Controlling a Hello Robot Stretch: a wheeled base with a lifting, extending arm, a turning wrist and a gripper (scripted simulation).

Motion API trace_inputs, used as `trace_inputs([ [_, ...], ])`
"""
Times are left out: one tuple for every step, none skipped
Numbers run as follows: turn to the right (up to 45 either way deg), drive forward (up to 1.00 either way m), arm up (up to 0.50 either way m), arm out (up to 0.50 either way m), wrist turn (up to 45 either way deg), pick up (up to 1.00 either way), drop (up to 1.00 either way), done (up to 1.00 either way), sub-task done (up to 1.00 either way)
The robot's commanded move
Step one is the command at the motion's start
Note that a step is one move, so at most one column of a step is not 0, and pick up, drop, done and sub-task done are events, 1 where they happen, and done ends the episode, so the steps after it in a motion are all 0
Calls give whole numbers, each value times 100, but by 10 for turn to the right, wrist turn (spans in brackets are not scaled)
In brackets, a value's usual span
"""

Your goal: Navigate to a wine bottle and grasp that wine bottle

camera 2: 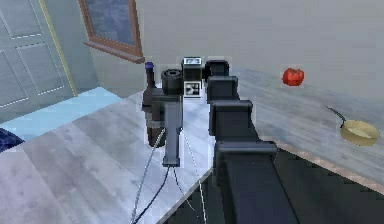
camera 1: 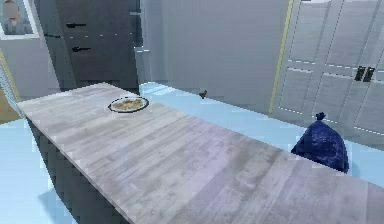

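Note:
A dark wine bottle (camera 2: 152, 112) stands upright on the pale wooden counter (camera 2: 80, 170) in the arm side view. The arm's dark bar (camera 2: 235, 150) rises from the bottom edge, with white marked squares (camera 2: 192, 68) at its far end. The gripper (camera 2: 168, 185) has a grey body right next to the bottle, and thin cables (camera 2: 148, 195) trailing toward the bottom edge. Whether it touches the bottle cannot be told, and I cannot tell whether it holds anything.
A red round fruit (camera 2: 292, 76) and a small pan (camera 2: 358, 130) lie on the counter's far right. In the forward view the long counter (camera 1: 180, 160) carries a plate (camera 1: 128, 103). A dark blue bag (camera 1: 321, 145) sits beyond it, near the white doors (camera 1: 330, 55), and a dark fridge (camera 1: 95, 45) stands at the back.

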Motion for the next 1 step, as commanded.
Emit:
trace_inputs([
  [0,0,0,0,450,0,0,0,0],
])
